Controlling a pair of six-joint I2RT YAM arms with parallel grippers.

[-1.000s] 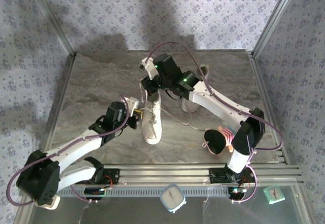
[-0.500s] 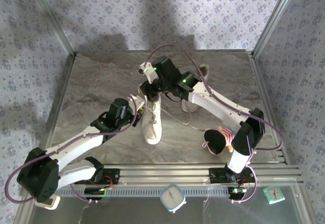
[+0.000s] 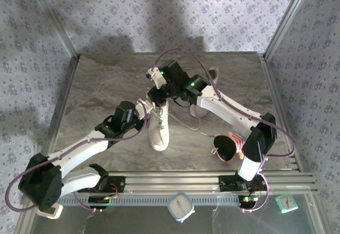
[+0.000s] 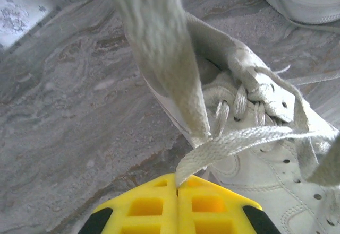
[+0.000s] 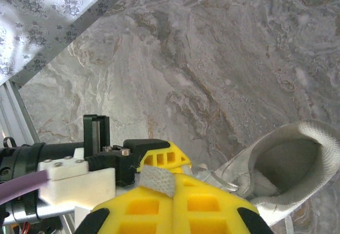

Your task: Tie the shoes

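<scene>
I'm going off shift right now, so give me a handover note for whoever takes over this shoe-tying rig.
Grippers: the left gripper is shut on a lace strand of the near shoe. The right gripper is shut on a lace end over that shoe's heel.
Things: the second shoe lies beyond it, its lace loose on the table.
Done: both strands gripped.
Left: no bow shows on either shoe, so knot both.

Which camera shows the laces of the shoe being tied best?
The left wrist view: the laces are close up, one strand pinched in the left gripper. From above they are thin lines; the right wrist view catches a short end in the right gripper.
</scene>
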